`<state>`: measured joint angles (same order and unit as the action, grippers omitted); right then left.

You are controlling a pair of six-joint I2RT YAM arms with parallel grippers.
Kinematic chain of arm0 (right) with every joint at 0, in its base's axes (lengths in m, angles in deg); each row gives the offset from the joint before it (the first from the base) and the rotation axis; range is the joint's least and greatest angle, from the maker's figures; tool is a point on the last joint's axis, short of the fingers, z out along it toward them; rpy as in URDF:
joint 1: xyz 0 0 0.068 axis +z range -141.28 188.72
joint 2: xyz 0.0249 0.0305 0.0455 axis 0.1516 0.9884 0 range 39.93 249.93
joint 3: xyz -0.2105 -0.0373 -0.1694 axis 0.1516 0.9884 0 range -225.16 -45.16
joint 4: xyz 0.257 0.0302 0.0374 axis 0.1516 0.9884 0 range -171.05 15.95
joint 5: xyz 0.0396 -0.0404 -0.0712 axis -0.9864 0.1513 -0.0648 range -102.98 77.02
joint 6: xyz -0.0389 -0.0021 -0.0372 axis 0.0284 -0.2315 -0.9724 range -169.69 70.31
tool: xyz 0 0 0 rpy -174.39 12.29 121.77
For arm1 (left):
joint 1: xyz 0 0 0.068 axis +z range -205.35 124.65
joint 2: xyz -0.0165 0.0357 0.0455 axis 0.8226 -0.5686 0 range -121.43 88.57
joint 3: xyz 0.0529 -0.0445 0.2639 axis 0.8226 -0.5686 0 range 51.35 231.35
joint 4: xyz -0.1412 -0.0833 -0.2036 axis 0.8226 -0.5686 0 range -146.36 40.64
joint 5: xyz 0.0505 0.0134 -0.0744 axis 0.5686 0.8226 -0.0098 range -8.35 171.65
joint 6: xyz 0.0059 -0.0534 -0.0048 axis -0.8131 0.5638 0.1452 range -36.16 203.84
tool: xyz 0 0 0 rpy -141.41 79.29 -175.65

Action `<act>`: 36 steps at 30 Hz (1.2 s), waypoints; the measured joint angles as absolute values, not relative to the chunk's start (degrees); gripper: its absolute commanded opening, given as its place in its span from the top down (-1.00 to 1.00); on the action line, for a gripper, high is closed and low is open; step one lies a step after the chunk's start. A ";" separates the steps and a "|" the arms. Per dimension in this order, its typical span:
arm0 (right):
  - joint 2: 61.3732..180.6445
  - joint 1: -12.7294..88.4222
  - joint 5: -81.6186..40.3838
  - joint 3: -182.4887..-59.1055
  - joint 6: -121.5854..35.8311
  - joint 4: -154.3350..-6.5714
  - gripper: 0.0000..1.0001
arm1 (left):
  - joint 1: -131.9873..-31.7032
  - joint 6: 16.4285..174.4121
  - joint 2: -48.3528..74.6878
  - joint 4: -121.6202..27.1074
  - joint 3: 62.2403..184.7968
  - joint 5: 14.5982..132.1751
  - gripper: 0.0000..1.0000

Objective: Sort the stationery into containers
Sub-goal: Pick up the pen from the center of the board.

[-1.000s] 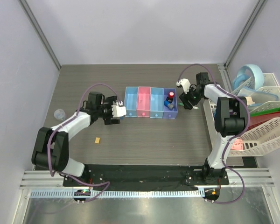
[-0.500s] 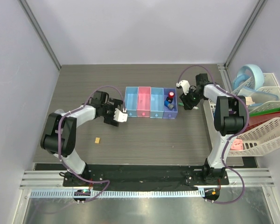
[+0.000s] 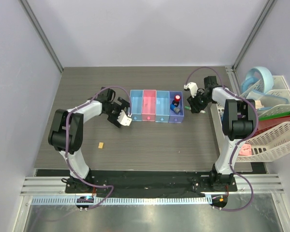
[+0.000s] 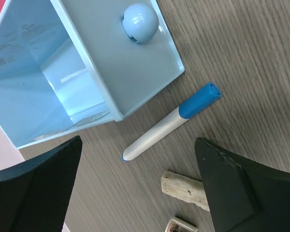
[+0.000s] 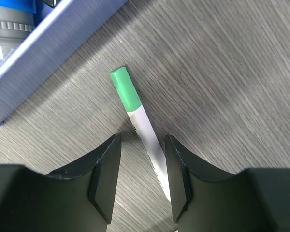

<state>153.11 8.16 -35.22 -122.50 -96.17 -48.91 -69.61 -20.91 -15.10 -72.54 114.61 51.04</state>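
Observation:
The four joined bins [image 3: 155, 106] stand mid-table. A red-capped black bottle [image 3: 176, 99] stands in the darker blue bin. My left gripper [image 3: 123, 117] is open just left of the leftmost light blue bin [image 4: 82, 58]. The blue-capped white pen [image 4: 171, 123] lies on the table ahead of its fingers [image 4: 43, 169]. My right gripper [image 3: 194, 100] is right of the darker blue bin. Its jaws [image 5: 142, 141] are partly open and straddle the green-capped white pen [image 5: 135, 108], which lies flat on the table. The tan block [image 3: 101, 144] and the clear roll [image 3: 61, 117] lie at the left.
A white rack [image 3: 275, 125] with books, folders and a pink item [image 3: 245, 149] stands at the right edge. A rough whitish scrap [image 4: 181, 188] lies by the left gripper. Grey walls close the left, back and right.
My left gripper has turned and come down beside the leftmost bin. My right gripper has hardly moved.

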 measured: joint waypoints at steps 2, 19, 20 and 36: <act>153.11 8.12 -35.30 -122.48 -96.06 -48.93 0.06 | -69.56 -21.72 -15.19 -73.15 114.88 51.02 -0.99; 153.11 7.86 -36.07 -122.39 -95.60 -49.32 0.11 | -67.05 0.77 -12.74 -48.72 106.68 49.70 -0.75; 153.11 7.86 -36.07 -122.39 -95.58 -49.32 0.12 | -67.05 2.17 -12.85 -46.86 106.68 49.75 -0.70; 153.11 7.86 -35.96 -122.39 -95.21 -49.56 0.16 | -66.68 16.44 -17.38 -33.33 106.70 48.96 1.00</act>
<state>153.11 7.86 -35.96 -122.39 -95.21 -49.56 -66.68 16.44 -17.38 -33.33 106.70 48.96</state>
